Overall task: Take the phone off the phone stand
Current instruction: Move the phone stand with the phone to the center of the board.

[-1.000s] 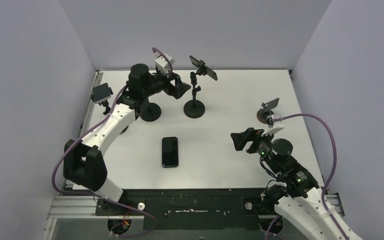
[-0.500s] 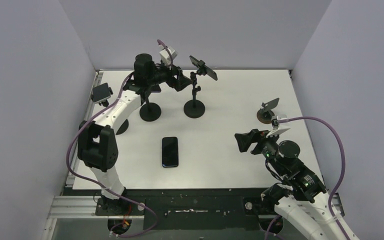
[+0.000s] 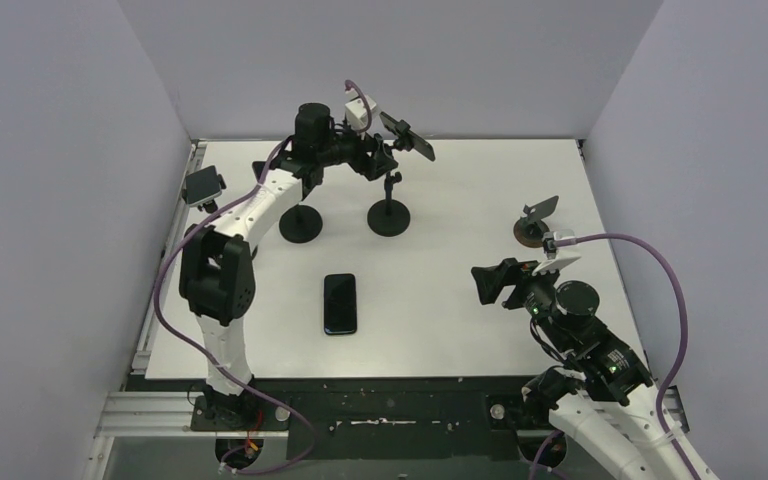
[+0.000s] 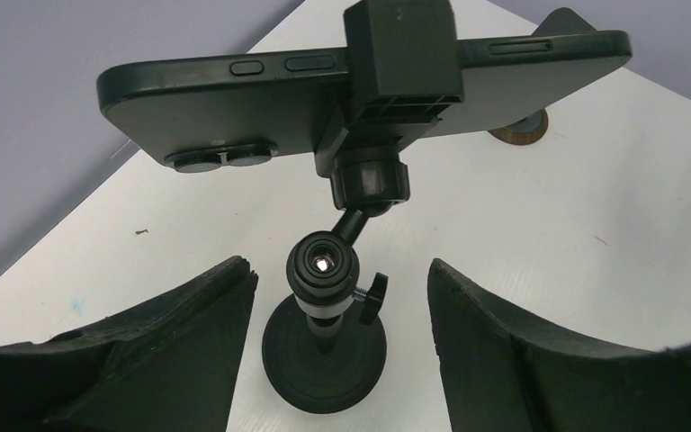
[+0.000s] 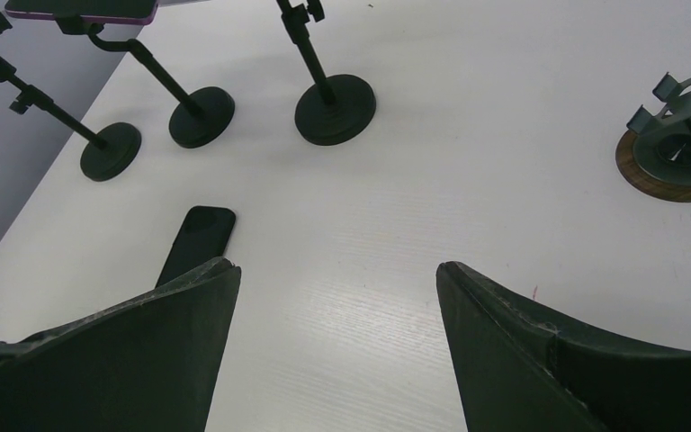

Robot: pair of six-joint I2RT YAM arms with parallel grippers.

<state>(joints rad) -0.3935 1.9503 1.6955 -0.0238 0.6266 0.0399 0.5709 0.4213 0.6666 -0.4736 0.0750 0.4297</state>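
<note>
The phone (image 3: 407,136) sits atop the phone stand (image 3: 388,216) at the rear of the desk (image 3: 480,190). A second phone (image 3: 340,303) lies flat before it.

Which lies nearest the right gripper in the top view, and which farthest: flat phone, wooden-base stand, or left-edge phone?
1. wooden-base stand, just beyond the right gripper, far right.
2. flat phone, table centre.
3. left-edge phone, far left.

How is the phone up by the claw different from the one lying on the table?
The clamped phone sits high in a stand; the flat phone lies on the table. The clamped phone shows camera bumps; the flat phone shows a plain dark face. The open left claw faces the clamped phone, not the flat one. Both are black.
</note>
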